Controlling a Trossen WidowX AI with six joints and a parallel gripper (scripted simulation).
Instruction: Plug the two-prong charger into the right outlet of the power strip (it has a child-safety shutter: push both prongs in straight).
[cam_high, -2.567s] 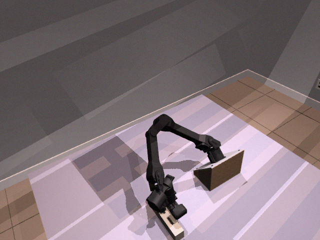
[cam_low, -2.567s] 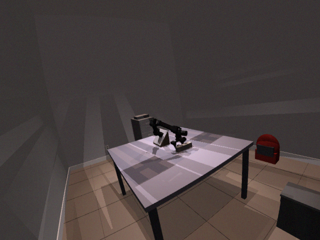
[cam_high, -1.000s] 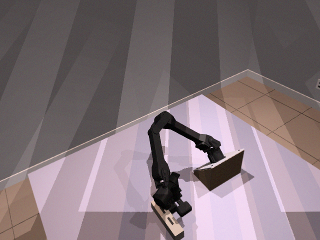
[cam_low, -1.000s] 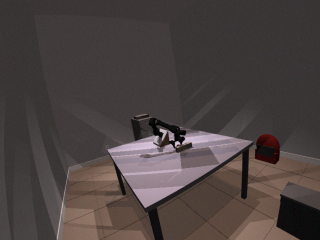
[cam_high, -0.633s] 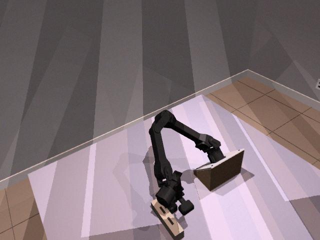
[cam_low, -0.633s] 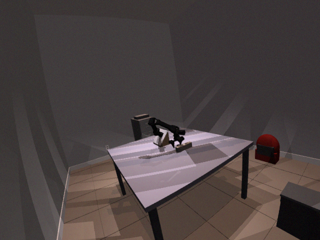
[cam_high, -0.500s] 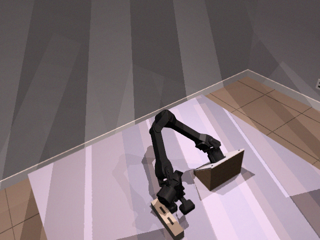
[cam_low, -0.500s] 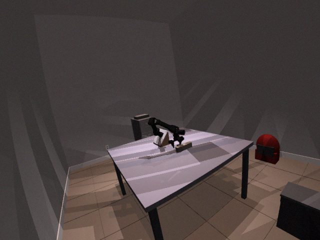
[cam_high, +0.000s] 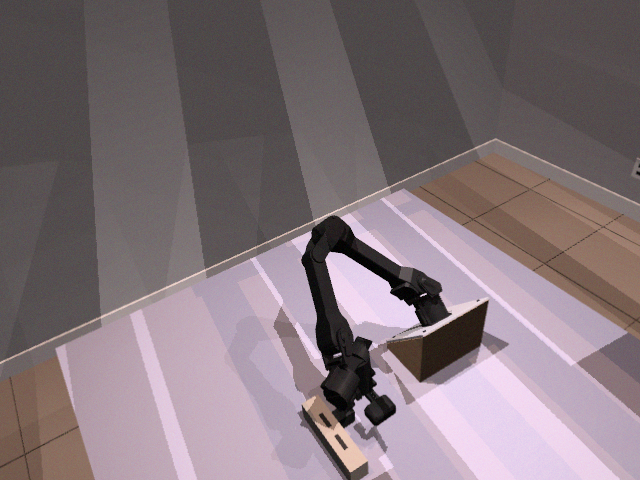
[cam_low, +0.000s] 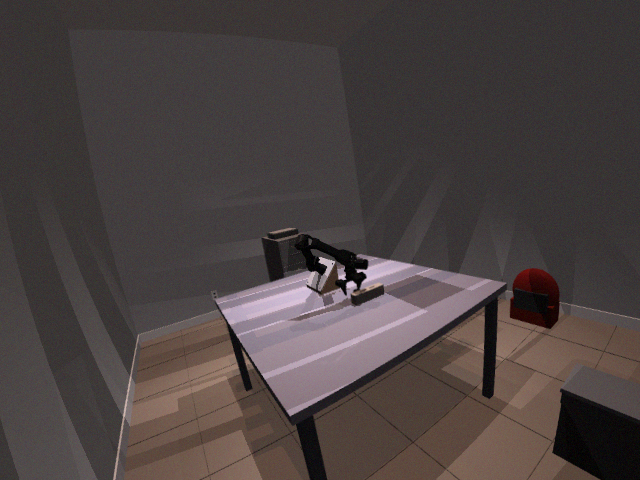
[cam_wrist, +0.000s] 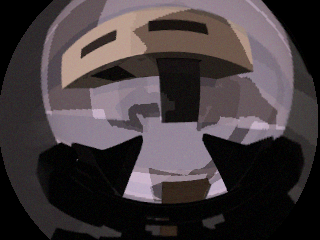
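Observation:
The tan power strip (cam_high: 354, 456) (cam_low: 368, 295) (cam_wrist: 131, 36) lies on the table with two dark outlet slots in its top. In the wrist view the right-hand slot (cam_wrist: 178, 26) is nearly above the charger. The charger seems to be the dark block (cam_wrist: 180, 95) at the strip's near side; whether they touch is unclear, and no prongs show. I cannot make it out in the top and exterior views. My gripper (cam_high: 361, 413) (cam_low: 352, 287) (cam_wrist: 174, 138) is open and empty, low beside the strip. In the wrist view its fingertips frame a gap just below the block.
A brown wedge-shaped stand (cam_high: 454, 338) (cam_low: 329, 283) with a white sloping face is at my arm's base. The table (cam_low: 330, 341) carries striped light and shadow. A red rounded object (cam_low: 535, 281) and a dark cabinet (cam_low: 594, 428) stand on the floor away from it.

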